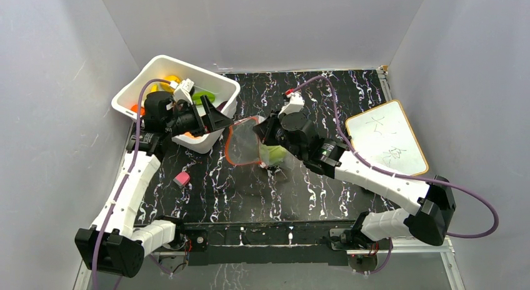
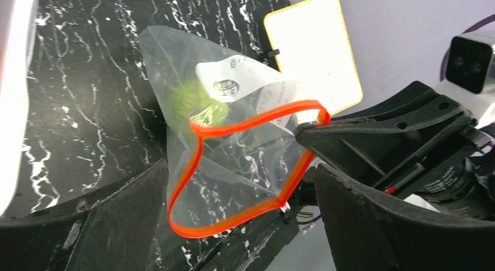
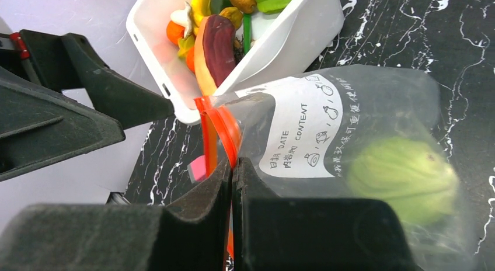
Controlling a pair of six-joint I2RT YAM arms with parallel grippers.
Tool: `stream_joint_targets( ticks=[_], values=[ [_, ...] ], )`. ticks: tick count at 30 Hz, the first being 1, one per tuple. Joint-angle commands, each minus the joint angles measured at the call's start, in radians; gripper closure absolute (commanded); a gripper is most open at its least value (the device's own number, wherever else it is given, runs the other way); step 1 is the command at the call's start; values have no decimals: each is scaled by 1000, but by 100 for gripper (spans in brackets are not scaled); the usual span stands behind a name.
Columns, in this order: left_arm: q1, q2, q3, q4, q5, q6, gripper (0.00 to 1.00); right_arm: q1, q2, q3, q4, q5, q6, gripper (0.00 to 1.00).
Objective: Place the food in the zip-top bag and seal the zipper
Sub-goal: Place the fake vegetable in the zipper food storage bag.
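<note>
Right tool pinches the thin red-orange zipper of the crinkly clear bag; left tool gapes wide, empty. A round pale-green cabbage shows inside.

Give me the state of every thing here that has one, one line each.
Crinkly clear plastic zip-top bag, mouth open, one item inside.
Red-orange zipper strip, unsealed.
Round pale-green toy cabbage, inside the bag.
White rectangular plastic bin, holding toy food.
Left gripper, open, empty.
Right gripper, shut on the bag's rim.
</note>
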Motion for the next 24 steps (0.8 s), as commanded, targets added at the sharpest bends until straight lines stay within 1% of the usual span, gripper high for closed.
stream_joint_targets(
  ticks=[1, 6, 9, 12, 13, 16, 18, 20, 22, 24],
  values=[
    [-5, -31, 45, -120, -51, 91, 8, -3, -54, 8, 23, 50, 21, 100],
    [-4, -36, -8, -89, -4, 84, 9, -3, -74, -1, 10, 88, 40, 100],
    [-5, -30, -59, -58, 17, 77, 15, -4, -81, -1, 9, 101, 42, 100],
    [-5, -11, -89, -30, 57, 65, 27, -3, -83, 1, 4, 103, 42, 100],
    [-5, -3, -96, -22, 66, 59, 33, -3, -83, 1, 1, 104, 43, 100],
    [-5, 9, -112, -7, 75, 47, 53, -3, -88, -6, -4, 110, 49, 100],
    [-5, 15, -120, 2, 71, 39, 71, -3, -98, -20, -3, 114, 50, 100],
    [-6, 21, -125, 27, 81, 27, 84, -2, -104, -34, -5, 113, 40, 100],
    [-8, 34, -132, 70, 99, 6, 89, -3, -114, -55, -10, 109, 15, 100],
    [-12, 55, -134, 118, 119, -20, 95, -3, -138, -95, 39, 72, -100, 100]
  ],
)
